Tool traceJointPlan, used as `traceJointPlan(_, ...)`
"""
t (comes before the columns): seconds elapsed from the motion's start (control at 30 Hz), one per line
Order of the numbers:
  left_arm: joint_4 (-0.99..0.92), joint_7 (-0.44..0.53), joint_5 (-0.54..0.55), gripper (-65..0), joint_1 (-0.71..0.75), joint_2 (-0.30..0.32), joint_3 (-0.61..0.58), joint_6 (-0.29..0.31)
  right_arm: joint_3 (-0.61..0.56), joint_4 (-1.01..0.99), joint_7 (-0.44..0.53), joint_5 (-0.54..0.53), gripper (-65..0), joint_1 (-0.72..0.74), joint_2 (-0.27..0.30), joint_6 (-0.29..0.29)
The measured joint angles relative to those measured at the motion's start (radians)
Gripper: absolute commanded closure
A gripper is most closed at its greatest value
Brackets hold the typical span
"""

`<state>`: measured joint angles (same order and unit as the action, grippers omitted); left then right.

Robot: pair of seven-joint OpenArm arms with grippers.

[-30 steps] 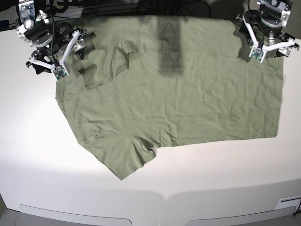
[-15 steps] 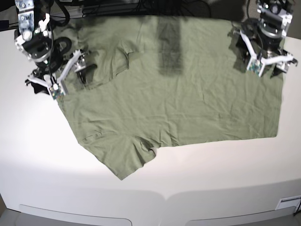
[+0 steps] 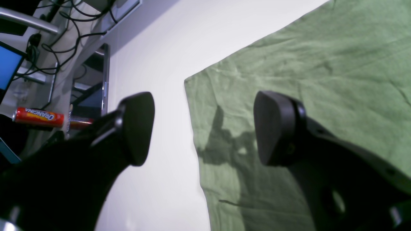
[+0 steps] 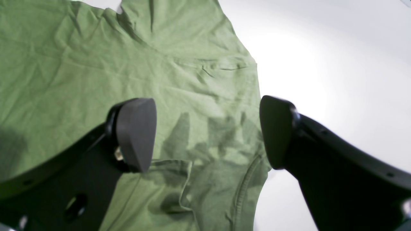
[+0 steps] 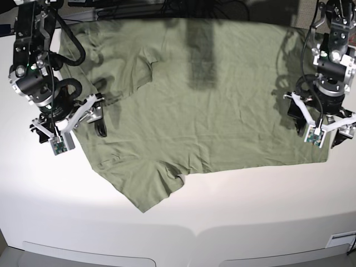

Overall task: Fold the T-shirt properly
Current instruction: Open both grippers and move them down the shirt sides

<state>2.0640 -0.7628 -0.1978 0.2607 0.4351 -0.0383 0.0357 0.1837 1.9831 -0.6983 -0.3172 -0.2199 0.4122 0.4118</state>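
Both grippers, left (image 5: 325,125) and right (image 5: 69,119), gape over T-shirt (image 5: 211,105) edges (Orangina can (image 3: 38,117) beyond table (image 5: 233,206))

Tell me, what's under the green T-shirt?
The T-shirt lies spread on the white table, which shows to its left, right and front. Whether anything else is hidden beneath the fabric cannot be seen; no bumps hint at it.

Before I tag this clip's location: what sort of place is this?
Probably a robotics lab bench: a white table holding only the T-shirt, loose cables and a monitor behind it, an Orangina can nearby.
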Motion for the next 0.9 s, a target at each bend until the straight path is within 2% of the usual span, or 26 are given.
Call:
traceJointPlan(0.23, -0.007, 0.029, 0.006, -45.8, -0.008, 0.000, 0.000, 0.000, 0.000, 0.000, 0.009, 0.000, -48.3, 0.007, -0.001, 0.000)
traceJointPlan(0.37, -0.077, 0.036, 0.042, -45.7, -0.097, 0.000, -0.001, 0.023, 0.000, 0.000, -0.038, -0.013, -48.3, 0.052, -0.031, 0.000)
traceJointPlan(0.43, -0.154, 0.031, 0.090, -45.7, -0.168, 0.007, 0.000, 0.093, 0.000, 0.000, -0.057, -0.055, -48.3, 0.074, -0.049, 0.008)
traceJointPlan(0.53, -0.328, 0.033, 0.178, -45.7, -0.286, 0.038, -0.003, 0.235, 0.000, 0.000, -0.066, -0.080, -48.3, 0.103, -0.076, 0.032)
traceJointPlan(0.6, -0.477, 0.035, 0.222, -45.7, -0.376, 0.061, -0.004, 0.291, 0.000, 0.000, -0.068, -0.079, -48.3, 0.117, -0.089, 0.042)
traceJointPlan(0.7, -0.732, 0.063, 0.272, -45.7, -0.534, 0.098, -0.002, 0.337, 0.000, 0.000, -0.068, -0.080, -48.3, 0.123, -0.099, 0.042)
traceJointPlan(0.9, -1.388, 0.193, 0.382, -45.7, -0.884, 0.163, 0.002, 0.503, 0.000, 0.000, -0.078, -0.080, -48.3, 0.127, -0.098, 0.042)
